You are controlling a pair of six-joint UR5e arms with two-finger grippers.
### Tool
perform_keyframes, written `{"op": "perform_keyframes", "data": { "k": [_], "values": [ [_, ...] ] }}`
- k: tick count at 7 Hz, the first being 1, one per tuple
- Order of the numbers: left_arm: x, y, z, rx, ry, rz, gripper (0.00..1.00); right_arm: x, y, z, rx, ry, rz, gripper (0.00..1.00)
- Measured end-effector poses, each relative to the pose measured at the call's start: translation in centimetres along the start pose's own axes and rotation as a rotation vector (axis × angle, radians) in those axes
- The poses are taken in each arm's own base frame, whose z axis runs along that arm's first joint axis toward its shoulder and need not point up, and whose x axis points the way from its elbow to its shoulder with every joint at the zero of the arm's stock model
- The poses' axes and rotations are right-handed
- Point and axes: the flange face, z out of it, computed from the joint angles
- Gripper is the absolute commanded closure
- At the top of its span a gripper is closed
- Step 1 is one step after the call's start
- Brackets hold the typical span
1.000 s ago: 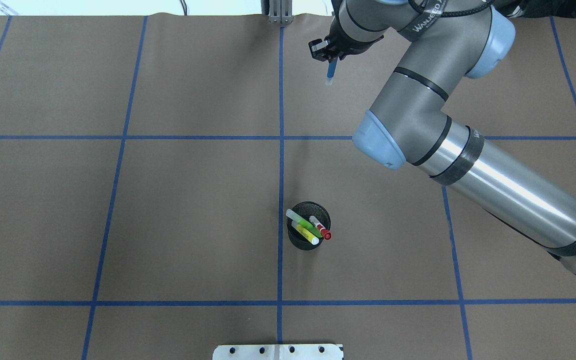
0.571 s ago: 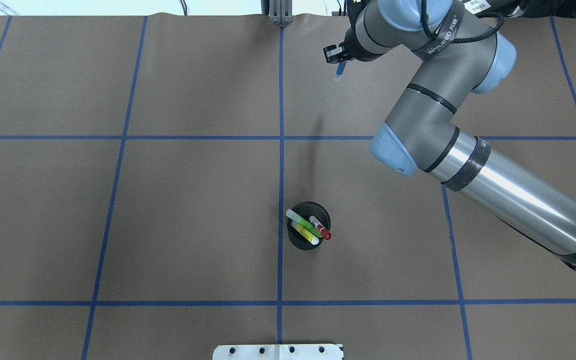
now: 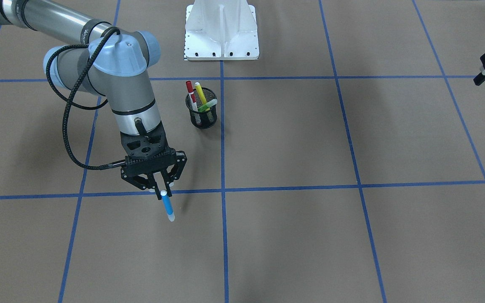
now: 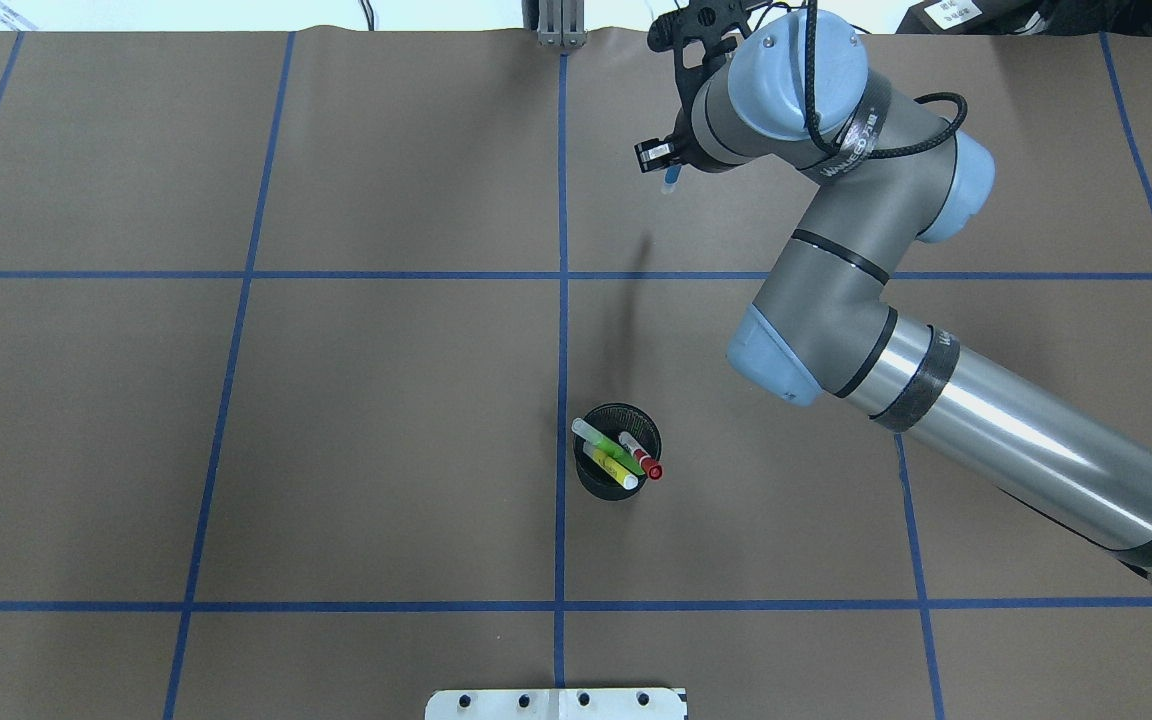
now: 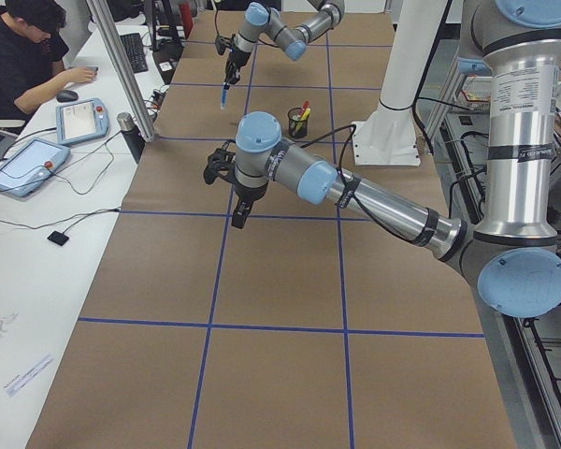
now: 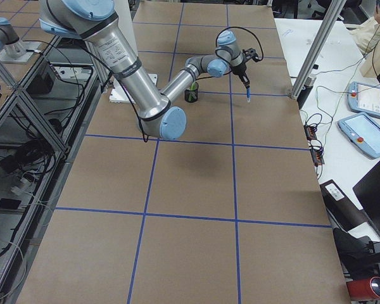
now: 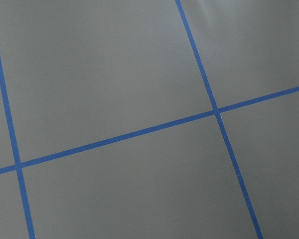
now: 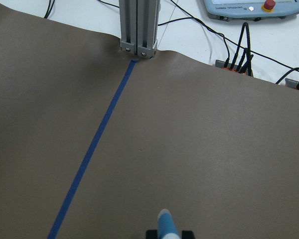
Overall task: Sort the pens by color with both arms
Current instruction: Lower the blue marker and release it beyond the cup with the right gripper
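Note:
My right gripper (image 3: pixel 161 188) is shut on the blue pen (image 3: pixel 167 207), which hangs tip-down a little above the table in the far cell right of the centre line. The blue pen also shows in the overhead view (image 4: pixel 670 180) and at the bottom of the right wrist view (image 8: pixel 167 226). The green pen (image 4: pixel 604 443), the yellow pen (image 4: pixel 614 472) and the red-capped pen (image 4: pixel 642 456) stand in the black mesh cup (image 4: pixel 616 480) near the table's middle. My left gripper (image 3: pixel 484 73) hovers over the table far out on the left side. It is open.
The white pedestal base (image 3: pixel 221 29) stands at the robot's edge. An aluminium post (image 8: pixel 138 25) stands at the far edge on the centre tape line, with pendants and cables (image 8: pixel 239 7) beyond it. Blue tape lines (image 4: pixel 562 300) divide the brown table cover.
The right wrist has swung over and the blue pen has shifted slightly back toward the robot, still in the gripper. The cup and its three pens have not moved.

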Motion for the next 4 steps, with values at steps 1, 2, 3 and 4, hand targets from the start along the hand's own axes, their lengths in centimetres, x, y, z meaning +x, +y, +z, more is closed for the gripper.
{"op": "perform_keyframes", "data": {
  "k": [1, 2, 3, 4],
  "values": [
    [0.1, 0.0, -0.1, 0.001, 0.0, 0.001, 0.0, 0.1, 0.6, 0.4, -0.007, 0.006, -0.005, 0.75],
    [0.1, 0.0, -0.1, 0.002, 0.0, 0.003, 0.0, 0.3, 1.1, 0.8, -0.014, 0.011, -0.011, 0.55],
    [0.2, -0.1, -0.1, 0.003, 0.001, 0.004, 0.0, 0.2, 1.3, 1.0, -0.018, 0.013, -0.016, 0.38],
    [0.2, -0.1, -0.1, 0.003, 0.001, 0.004, 0.0, 0.0, 1.6, 1.2, -0.024, 0.013, -0.02, 0.31]
  ]
}}
